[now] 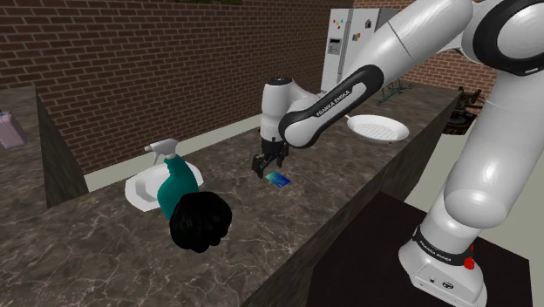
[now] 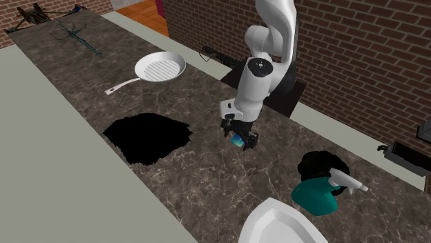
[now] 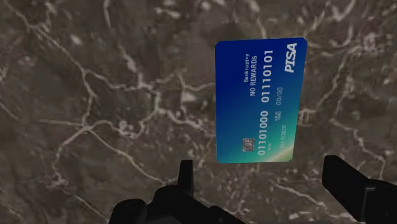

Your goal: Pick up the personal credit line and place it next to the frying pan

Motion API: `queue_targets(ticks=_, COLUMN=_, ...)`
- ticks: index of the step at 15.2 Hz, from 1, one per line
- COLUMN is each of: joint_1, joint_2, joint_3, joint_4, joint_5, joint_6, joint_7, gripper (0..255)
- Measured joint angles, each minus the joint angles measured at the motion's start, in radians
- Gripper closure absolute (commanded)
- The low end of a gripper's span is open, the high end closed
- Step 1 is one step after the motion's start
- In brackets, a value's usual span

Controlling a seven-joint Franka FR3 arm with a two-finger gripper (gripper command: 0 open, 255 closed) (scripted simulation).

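The gripper (image 1: pixel 266 164) is hovering, fingers spread, gripping nothing. The blue card (image 1: pixel 280 180) is lying on the counter (image 1: pixel 331 209) at its four o'clock in the shoulder view, and the fingers are half hiding it in the second exterior view.

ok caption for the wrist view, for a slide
Open gripper poised over a blue credit card lying on the dark marbled counter

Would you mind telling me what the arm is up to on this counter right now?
The white Franka arm holds its black gripper open over a blue credit card that lies flat on the dark marble counter. The fingers stand apart and do not touch the card, so it has not yet been picked up. The white frying pan, which the card should end up beside, sits farther along the counter, well apart from the card.
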Motion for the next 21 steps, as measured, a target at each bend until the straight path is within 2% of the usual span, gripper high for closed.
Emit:
queue_targets(ticks=6, joint_1=0.0, joint_2=0.005, joint_3=-0.001, joint_4=-0.002, joint_5=-0.004, joint_6=0.007, joint_7=0.002, gripper=0)
queue_targets(ticks=7, joint_1=0.0, joint_2=0.005, joint_3=-0.001, joint_4=-0.002, joint_5=-0.004, joint_6=0.007, joint_7=0.002, gripper=255)
queue_targets(ticks=17, joint_1=0.0, joint_2=0.004, joint_3=0.0, joint_4=0.001, joint_5=-0.003, joint_6=0.007, joint_7=0.002, gripper=255)
queue_targets(ticks=21, joint_1=-0.001, joint_2=-0.023, joint_3=0.002, joint_4=0.014, joint_5=0.017, joint_6=-0.033, joint_7=-0.014, gripper=255)
